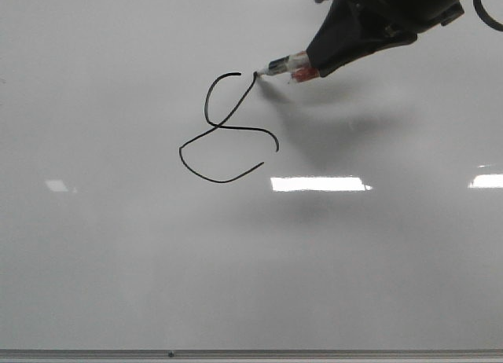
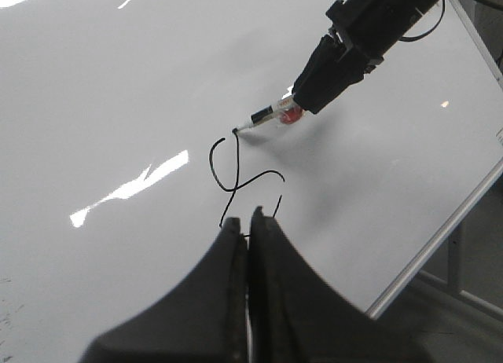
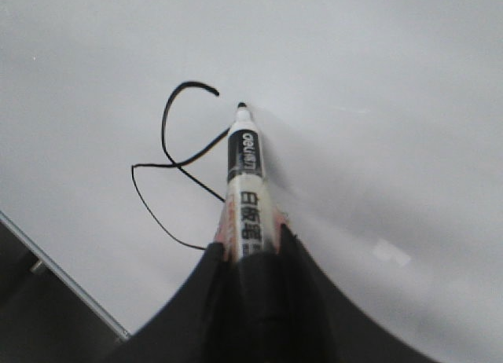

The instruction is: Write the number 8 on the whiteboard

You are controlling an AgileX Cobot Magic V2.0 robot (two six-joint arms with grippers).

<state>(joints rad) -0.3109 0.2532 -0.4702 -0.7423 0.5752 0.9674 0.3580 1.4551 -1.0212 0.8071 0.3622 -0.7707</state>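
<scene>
A thin black hand-drawn number 8 (image 1: 226,127) lies on the whiteboard (image 1: 118,261); its upper loop is open at the top right and its lower loop is open at the right. My right gripper (image 1: 334,53) is shut on a white marker (image 1: 284,66), whose tip touches the board at the top right end of the stroke. In the right wrist view the marker (image 3: 247,190) juts out from between the fingers toward the figure (image 3: 169,163). My left gripper (image 2: 247,221) is shut and empty, held out of the front view.
The board's thin metal edge strip (image 1: 251,353) runs along the near side and shows in the left wrist view (image 2: 440,237) too. Bright rectangular light reflections (image 1: 321,184) lie on the board. The right arm casts a shadow (image 1: 330,135) beside the figure.
</scene>
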